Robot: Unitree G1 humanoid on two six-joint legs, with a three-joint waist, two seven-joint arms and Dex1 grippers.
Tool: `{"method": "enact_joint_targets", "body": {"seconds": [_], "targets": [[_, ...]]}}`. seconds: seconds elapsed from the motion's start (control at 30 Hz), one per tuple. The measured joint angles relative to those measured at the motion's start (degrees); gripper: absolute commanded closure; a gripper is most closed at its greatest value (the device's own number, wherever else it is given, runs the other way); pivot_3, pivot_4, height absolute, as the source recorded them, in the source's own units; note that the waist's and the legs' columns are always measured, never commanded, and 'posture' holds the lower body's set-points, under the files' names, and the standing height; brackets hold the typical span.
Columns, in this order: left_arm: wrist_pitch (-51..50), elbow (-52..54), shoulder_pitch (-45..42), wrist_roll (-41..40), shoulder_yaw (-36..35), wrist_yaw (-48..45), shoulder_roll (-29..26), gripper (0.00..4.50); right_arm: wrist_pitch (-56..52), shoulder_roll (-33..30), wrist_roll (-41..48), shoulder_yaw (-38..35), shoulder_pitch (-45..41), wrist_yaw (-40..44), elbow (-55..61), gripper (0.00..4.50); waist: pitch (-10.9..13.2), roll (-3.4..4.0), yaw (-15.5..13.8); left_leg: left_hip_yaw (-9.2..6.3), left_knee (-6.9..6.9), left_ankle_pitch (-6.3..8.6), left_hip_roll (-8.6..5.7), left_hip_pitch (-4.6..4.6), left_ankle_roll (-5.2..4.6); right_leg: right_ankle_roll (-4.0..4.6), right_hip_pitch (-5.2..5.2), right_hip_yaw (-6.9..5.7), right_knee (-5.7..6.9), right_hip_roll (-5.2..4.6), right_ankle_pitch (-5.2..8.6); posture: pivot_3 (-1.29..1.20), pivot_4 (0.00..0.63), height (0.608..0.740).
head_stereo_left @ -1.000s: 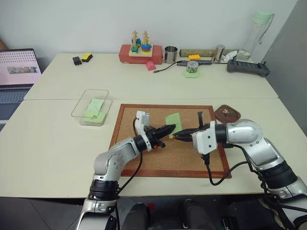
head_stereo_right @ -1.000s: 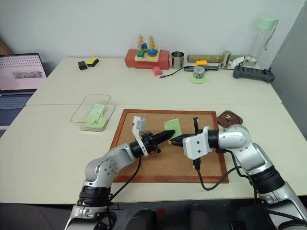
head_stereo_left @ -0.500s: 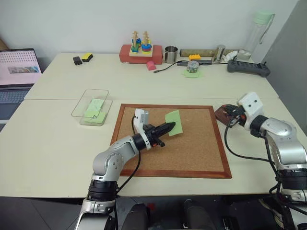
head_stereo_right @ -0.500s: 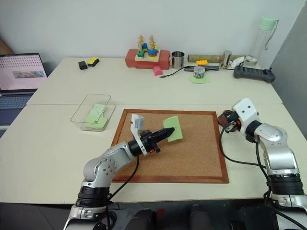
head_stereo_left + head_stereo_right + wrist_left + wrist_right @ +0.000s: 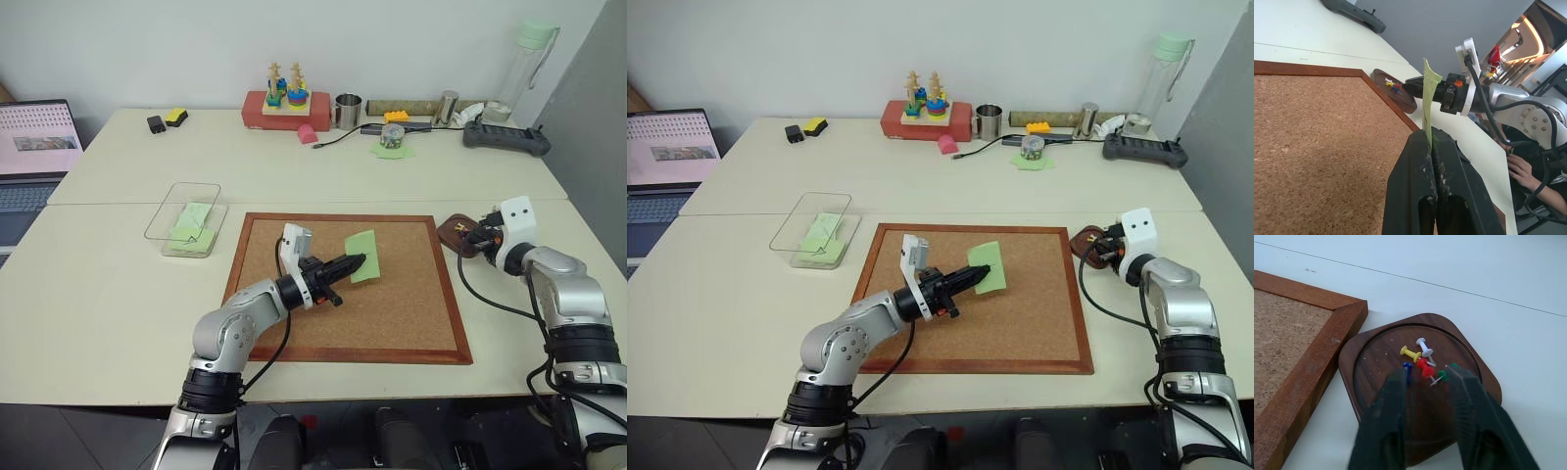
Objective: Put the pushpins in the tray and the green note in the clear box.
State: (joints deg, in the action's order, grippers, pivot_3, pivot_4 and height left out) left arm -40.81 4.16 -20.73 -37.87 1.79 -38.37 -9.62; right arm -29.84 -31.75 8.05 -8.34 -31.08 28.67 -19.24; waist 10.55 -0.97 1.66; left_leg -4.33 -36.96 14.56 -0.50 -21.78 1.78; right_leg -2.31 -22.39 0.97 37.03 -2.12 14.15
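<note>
Over the cork board (image 5: 348,289), your left tool (image 5: 359,262) is pinching one edge of the green note (image 5: 363,257) between closed fingers, and the note is standing on edge above the cork, clear of it. Your right tool (image 5: 1426,382) is hovering just off the board's right frame, over the tray (image 5: 1376,360), with its fingers (image 5: 1391,396) parted to a narrow gap and gripping nothing. The tray is resting on the surface (image 5: 118,294) just beside the board's upper right corner. You are seeing the pushpins (image 5: 1422,364) lying loose inside the tray: yellow, white, blue, red and green heads are clustered near its centre, directly beyond the right tool's fingertips. The clear box (image 5: 186,217) is sitting on the surface to the left of the board, well apart from the note, and it is already containing other pale green slips.
</note>
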Motion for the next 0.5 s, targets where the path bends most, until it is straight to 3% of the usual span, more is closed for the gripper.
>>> {"method": "enact_joint_targets", "body": {"seconds": [0.17, 0.3, 0.5], "targets": [[0.00, 0.04, 0.00, -0.06, -0.02, 0.09, -0.20, 4.50, -0.85, -0.07, 0.62, -0.01, -0.04, 0.26, 0.16, 1.48, 0.00, 0.00, 0.00, 0.00, -0.01, 0.00, 0.00, 0.00, 0.00, -0.01, 0.00, 0.01, 0.00, 0.00, 0.00, 0.00, 0.150, 0.740], [0.00, 1.92, -0.02, -0.13, -0.38, 0.72, -0.41, 4.50, -0.19, -2.43, 2.23, 0.20, 0.03, 4.17, 4.80, 1.48, 0.03, 0.03, 0.02, 0.00, 0.01, 0.00, 0.00, -0.03, 0.00, -0.02, -0.02, 0.00, -0.01, 0.00, 0.01, 0.00, 0.150, 0.740], [1.31, 9.05, 0.15, 0.56, -5.04, 3.05, -6.23, 4.50, 4.49, -8.22, 7.96, 1.54, 0.09, 18.95, 19.83, 1.48, 0.05, 0.03, 0.25, -0.04, 0.02, 0.00, 0.05, 0.00, 0.00, -0.17, -0.05, -0.03, -0.02, 0.13, 0.10, 0.00, 0.150, 0.740]]}}
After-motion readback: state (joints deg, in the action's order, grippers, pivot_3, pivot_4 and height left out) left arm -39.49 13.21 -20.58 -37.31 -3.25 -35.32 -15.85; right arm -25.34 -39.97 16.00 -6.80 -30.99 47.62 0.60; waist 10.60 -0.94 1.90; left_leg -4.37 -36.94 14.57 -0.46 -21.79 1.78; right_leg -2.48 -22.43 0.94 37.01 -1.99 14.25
